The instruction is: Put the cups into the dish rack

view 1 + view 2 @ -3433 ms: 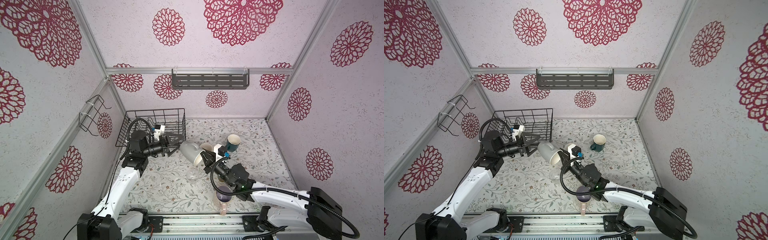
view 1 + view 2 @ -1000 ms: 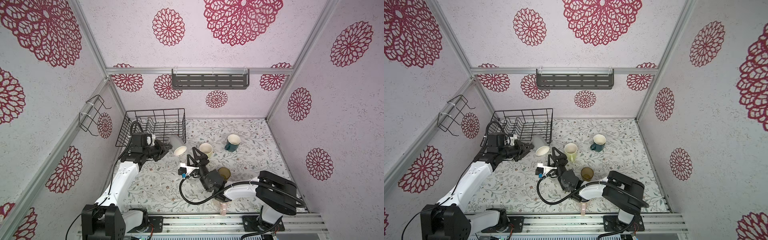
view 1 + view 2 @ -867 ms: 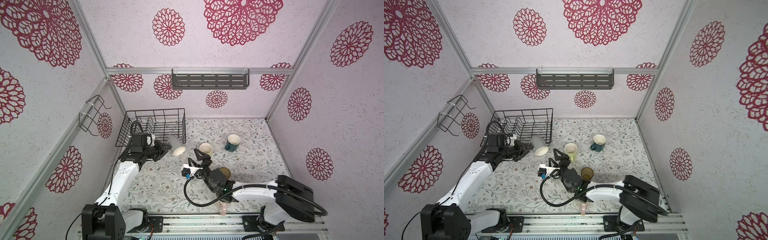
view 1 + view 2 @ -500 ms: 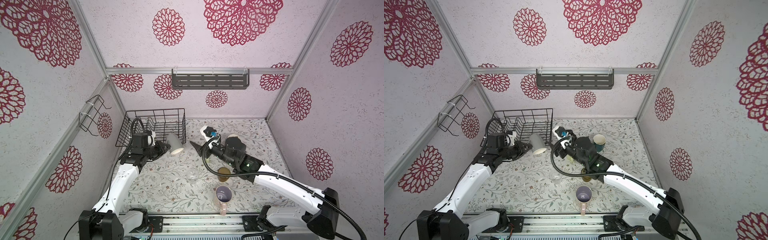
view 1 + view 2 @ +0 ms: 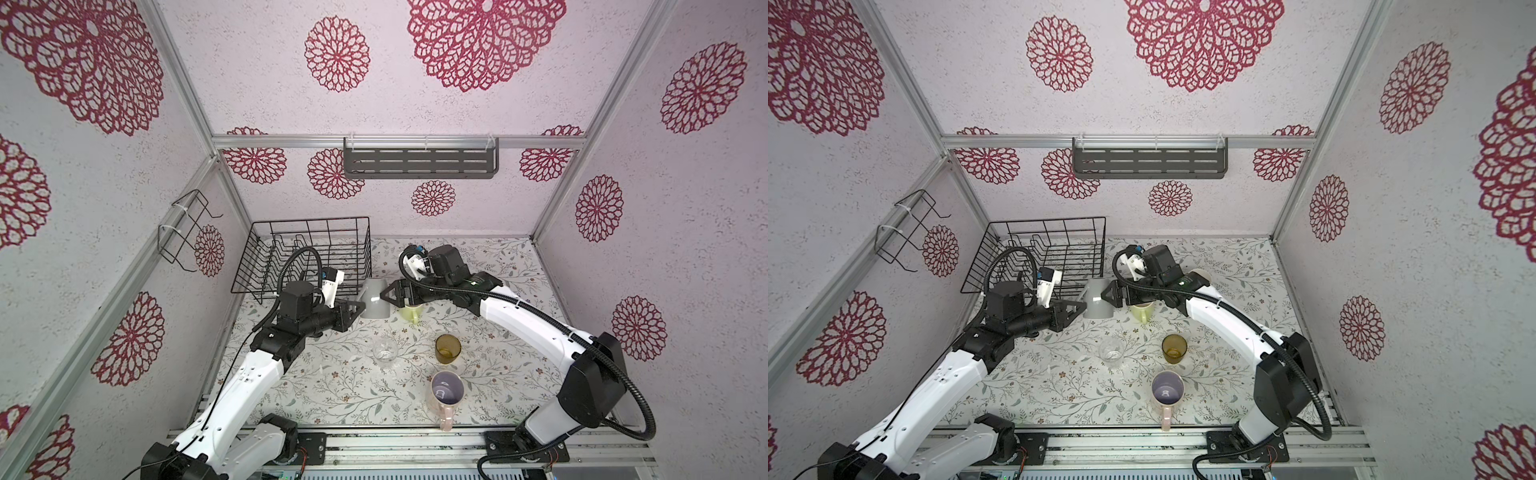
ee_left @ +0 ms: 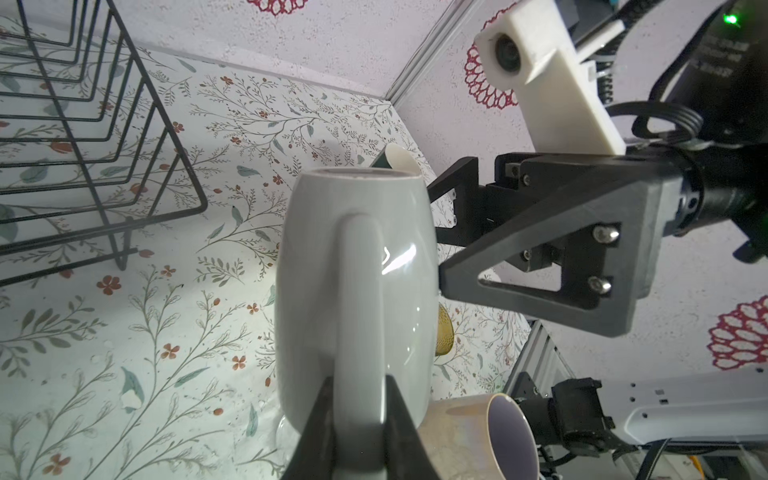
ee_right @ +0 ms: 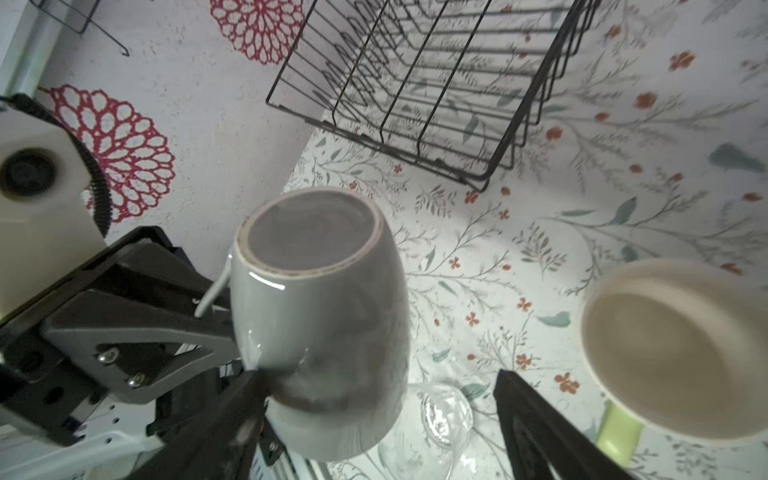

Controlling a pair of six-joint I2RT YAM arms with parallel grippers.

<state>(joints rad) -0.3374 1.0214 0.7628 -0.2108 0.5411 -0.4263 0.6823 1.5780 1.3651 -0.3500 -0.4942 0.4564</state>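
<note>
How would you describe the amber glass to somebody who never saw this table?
On the flower-printed tabletop, look near the front, away from the large black wire dish rack. The amber glass tumbler stands upright, right of the clear glass and behind the pink mug with lavender inside. Only it is transparent and brown-yellow.

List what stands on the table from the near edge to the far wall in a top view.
From near to far: pink mug → amber tumbler → yellow-green mug → dish rack. Left out: the clear glass, level with the tumbler, and the grey mug, held in the air.
</note>
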